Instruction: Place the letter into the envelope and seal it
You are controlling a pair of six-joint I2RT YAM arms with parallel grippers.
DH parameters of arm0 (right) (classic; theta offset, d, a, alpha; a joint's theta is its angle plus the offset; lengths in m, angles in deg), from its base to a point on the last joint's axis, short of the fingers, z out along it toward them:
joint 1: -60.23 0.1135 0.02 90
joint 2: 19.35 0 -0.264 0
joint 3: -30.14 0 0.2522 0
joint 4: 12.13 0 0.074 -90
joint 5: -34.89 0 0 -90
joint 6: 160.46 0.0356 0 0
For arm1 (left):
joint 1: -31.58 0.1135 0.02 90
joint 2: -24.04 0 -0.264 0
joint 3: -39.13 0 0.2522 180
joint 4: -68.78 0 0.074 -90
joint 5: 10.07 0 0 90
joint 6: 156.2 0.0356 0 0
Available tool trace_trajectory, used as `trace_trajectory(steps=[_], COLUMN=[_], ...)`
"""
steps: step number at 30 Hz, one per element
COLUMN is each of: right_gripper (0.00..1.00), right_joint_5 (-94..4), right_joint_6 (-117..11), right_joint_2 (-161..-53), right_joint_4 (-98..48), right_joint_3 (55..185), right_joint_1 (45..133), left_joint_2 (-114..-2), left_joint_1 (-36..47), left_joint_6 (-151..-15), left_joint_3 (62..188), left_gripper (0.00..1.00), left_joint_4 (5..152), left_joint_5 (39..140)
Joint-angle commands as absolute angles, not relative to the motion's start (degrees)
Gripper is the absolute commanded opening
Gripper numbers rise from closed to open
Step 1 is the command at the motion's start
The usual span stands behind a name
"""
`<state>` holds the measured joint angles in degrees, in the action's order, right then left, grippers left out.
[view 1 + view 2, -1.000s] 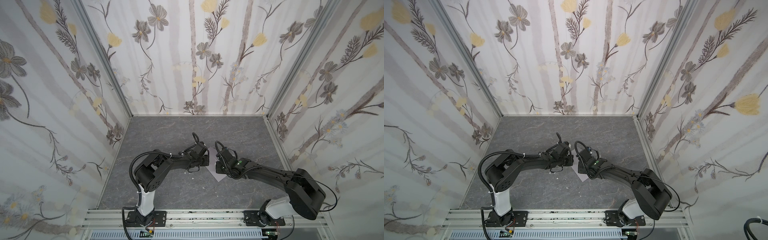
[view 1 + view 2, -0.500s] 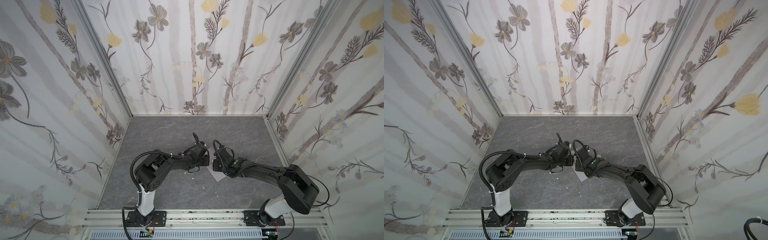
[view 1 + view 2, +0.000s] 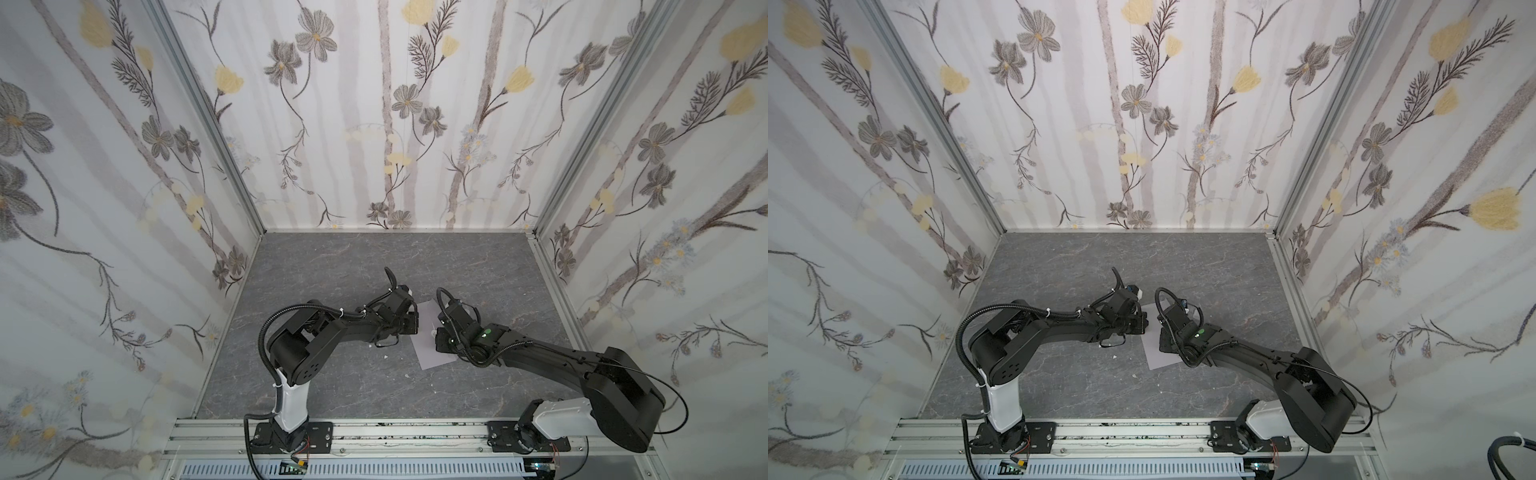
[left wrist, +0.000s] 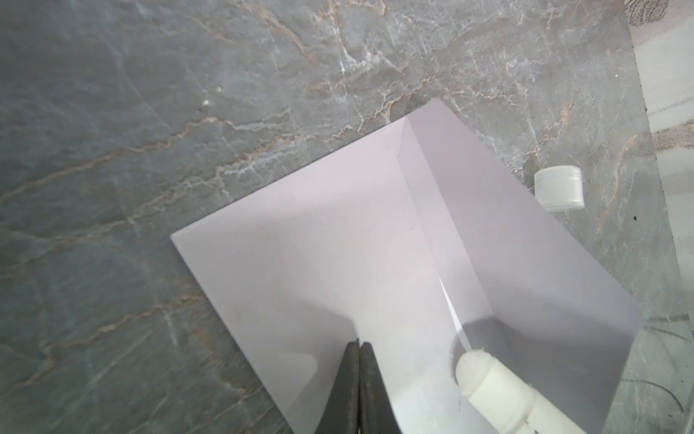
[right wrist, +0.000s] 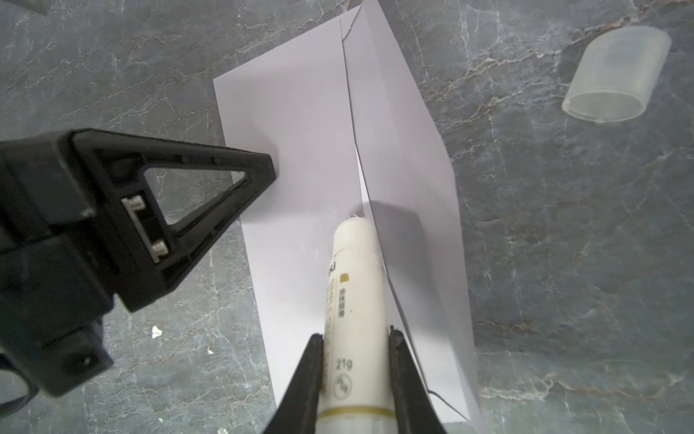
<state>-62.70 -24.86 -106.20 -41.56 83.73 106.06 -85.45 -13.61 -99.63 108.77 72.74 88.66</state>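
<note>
Right gripper (image 5: 355, 334): reaches in from 3 o'clock in both top views, jaws pinching an uncapped white glue stick (image 5: 355, 270) whose tip sits at the fold line of the envelope (image 3: 428, 351). Left gripper (image 4: 359, 347): comes from 9 o'clock, jaws pressed together, tip bearing down on the envelope, which lies near the centre of the table (image 3: 374, 257) with its flap (image 5: 405, 150) half raised. Cap (image 5: 616, 75): loose on the table beyond the flap. Letter: not seen, probably already inside. Status: insertion judged done, gluing under way; folding the flap down and pressing it shut remain.
</note>
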Motion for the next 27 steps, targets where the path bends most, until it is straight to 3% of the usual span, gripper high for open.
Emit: trace_trajectory(steps=[1, 15, 27], right_gripper=[0.0, 0.0, 0.0], right_joint_5=[-61.61, -63.98, -66.73], right_joint_6=[-22.5, -24.84, -23.68], right_joint_2=[-105.92, -114.42, -102.67], right_joint_4=[-43.0, -40.92, -46.23], right_joint_3=[83.36, 88.63, 89.02], right_joint_1=[106.81, 105.94, 106.76], left_joint_2=[-85.78, -85.3, -84.76], left_joint_1=[-13.79, -15.18, -15.24], left_joint_6=[-100.33, -101.2, -102.62], left_joint_3=[107.94, 107.74, 107.12], left_gripper=[0.0, 0.0, 0.0], left_joint_4=[80.6, 80.6, 80.56], left_joint_5=[88.09, 88.98, 89.24])
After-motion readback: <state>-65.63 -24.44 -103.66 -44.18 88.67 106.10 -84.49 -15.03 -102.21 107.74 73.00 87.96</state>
